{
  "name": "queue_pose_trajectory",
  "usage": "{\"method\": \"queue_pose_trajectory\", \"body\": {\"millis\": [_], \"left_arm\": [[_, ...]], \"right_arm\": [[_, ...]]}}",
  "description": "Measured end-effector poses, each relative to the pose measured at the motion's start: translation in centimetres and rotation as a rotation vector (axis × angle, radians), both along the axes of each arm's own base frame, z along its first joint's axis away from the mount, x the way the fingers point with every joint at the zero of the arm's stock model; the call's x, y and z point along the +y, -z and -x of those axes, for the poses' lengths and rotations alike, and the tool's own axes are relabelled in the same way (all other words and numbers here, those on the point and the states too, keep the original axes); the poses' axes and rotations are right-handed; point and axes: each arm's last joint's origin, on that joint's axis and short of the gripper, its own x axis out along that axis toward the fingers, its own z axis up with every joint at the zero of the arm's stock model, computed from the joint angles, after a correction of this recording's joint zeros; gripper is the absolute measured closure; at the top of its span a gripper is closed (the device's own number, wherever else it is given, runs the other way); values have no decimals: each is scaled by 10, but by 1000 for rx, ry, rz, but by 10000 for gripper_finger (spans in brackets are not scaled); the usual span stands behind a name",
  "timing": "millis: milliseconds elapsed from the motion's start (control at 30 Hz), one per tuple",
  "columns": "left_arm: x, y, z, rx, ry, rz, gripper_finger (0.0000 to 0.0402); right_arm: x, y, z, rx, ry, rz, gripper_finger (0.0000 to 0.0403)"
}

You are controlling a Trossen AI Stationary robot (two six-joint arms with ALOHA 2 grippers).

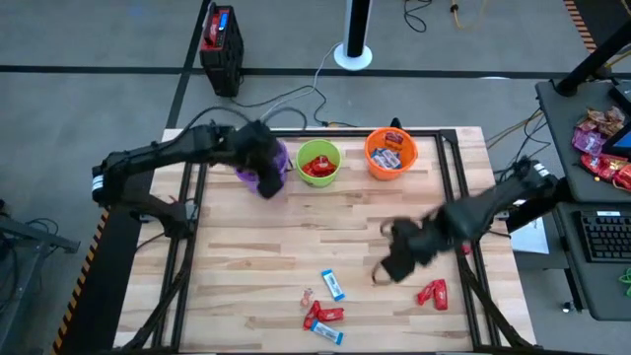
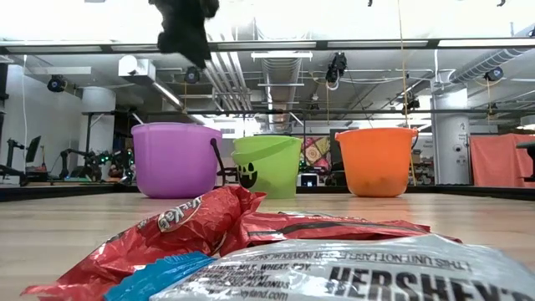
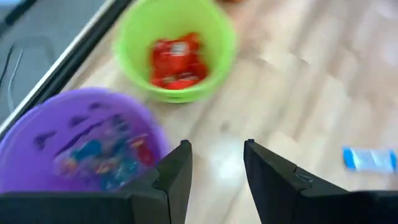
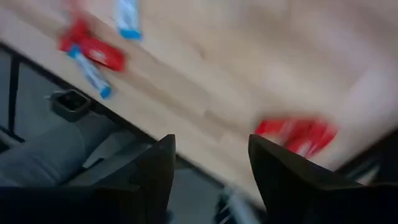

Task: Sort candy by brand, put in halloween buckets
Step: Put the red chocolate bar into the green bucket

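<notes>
Three buckets stand in a row at the far side: purple (image 1: 246, 175), lime green (image 1: 318, 163) and orange (image 1: 391, 155). The green one holds red wrappers (image 3: 176, 61) and the purple bucket (image 3: 81, 149) holds small blue-teal pieces. My left gripper (image 1: 264, 179) hovers open and empty over the purple bucket's near rim, and it also shows high in the low view (image 2: 185, 29). My right gripper (image 4: 210, 174) is open and empty above the near right of the table (image 1: 386, 268). A red wrapper (image 1: 432, 293) lies just beside it. More candy lies near the front edge: a blue-and-white bar (image 1: 332, 284) and red pieces (image 1: 325, 314).
A tiny clear-wrapped piece (image 1: 307, 295) and another blue bar (image 1: 328, 335) lie with the front cluster. Red and silver wrappers (image 2: 192, 221) fill the low view's foreground. Bare wood spans the table's middle (image 1: 296, 232). A side desk with red-pink bags (image 1: 601, 148) stands off to the right.
</notes>
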Motion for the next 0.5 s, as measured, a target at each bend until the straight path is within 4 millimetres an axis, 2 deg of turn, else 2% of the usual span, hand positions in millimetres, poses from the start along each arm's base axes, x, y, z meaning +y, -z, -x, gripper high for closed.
{"method": "queue_pose_trajectory", "body": {"millis": [133,233,333,500], "left_arm": [[-33,-10,6,-24,192,-58,272],[-50,-12,8,-43,284,-82,272],[-60,-13,7,-82,344,-115,272],[-62,-6,4,-113,357,-142,272]], "right_arm": [[42,43,12,162,171,-95,219],[60,77,27,252,334,-116,223],[66,107,40,294,534,-87,221],[59,145,45,457,622,-31,193]]}}
